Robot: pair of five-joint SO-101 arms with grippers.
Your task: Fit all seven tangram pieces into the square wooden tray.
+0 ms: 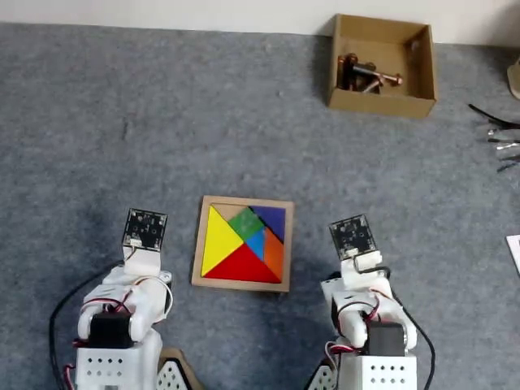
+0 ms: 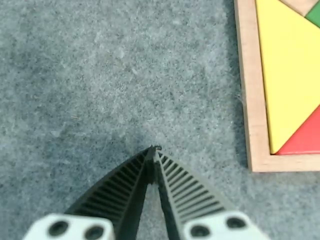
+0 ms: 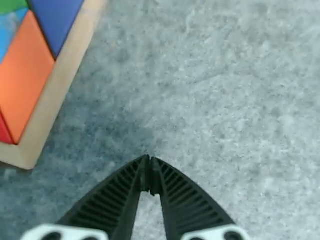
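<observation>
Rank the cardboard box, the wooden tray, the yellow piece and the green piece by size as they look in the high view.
1. The cardboard box and the wooden tray: nearly alike, too close to rank.
2. The yellow piece.
3. The green piece, the smallest.

Tray (image 1: 244, 201) smooth wood; yellow piece (image 1: 218, 240) matt, probably painted wood; table cloth (image 1: 122, 122) rough felt; left gripper (image 2: 152, 149) ribbed black plastic.

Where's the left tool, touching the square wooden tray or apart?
Apart. Left wrist view shows grey carpet between the left tool and the square wooden tray.
</observation>
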